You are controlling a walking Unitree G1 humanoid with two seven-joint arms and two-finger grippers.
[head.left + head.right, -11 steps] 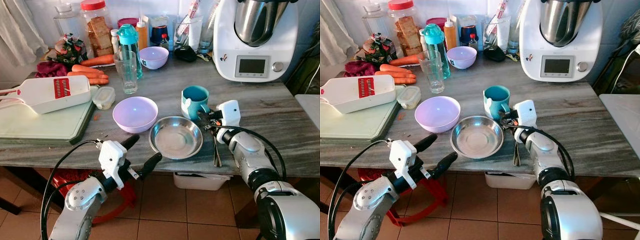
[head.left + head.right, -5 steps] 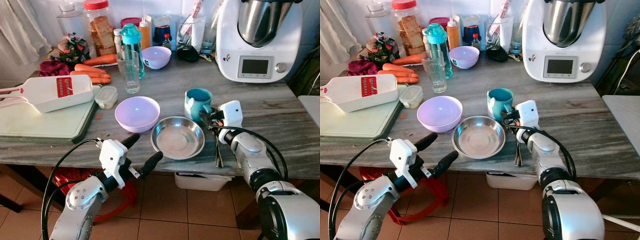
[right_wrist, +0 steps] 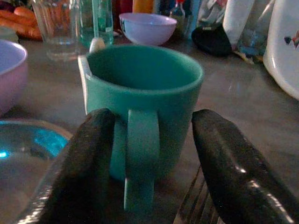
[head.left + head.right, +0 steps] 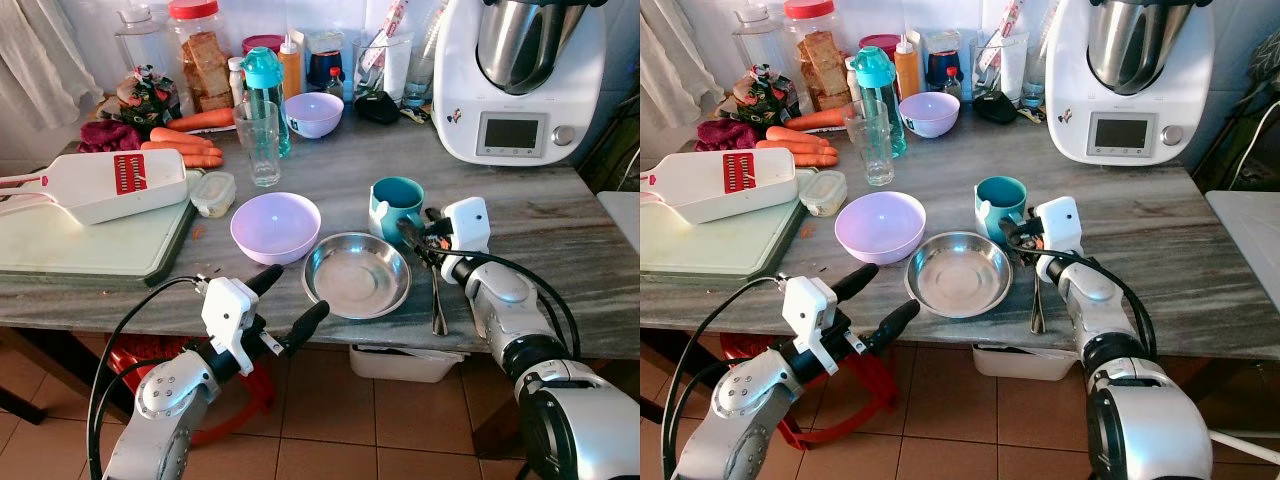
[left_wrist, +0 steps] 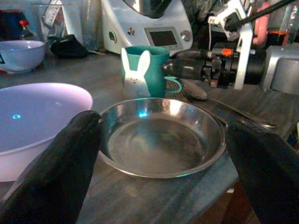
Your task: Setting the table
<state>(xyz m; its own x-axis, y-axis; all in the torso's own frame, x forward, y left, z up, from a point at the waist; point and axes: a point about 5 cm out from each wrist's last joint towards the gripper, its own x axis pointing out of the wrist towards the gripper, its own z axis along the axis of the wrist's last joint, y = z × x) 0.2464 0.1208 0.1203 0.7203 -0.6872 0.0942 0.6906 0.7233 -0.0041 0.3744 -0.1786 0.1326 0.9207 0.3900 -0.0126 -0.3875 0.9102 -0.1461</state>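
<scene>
Easing back now, right gripper [image 4: 1015, 236] spreads around teal mug [image 4: 997, 204]'s handle at three o'clock; rigid, breakable, light.

Left arm: bent at the elbow, silver forearm angled up and forward, below the near table edge.
Left gripper [image 4: 287, 302]: two black fingers spread wide apart, holding nothing.
Right arm: reaches forward over the table, wrist low and level.
Right gripper [image 4: 1013, 232]: black fingers parted, one at each side of a handle.
</scene>
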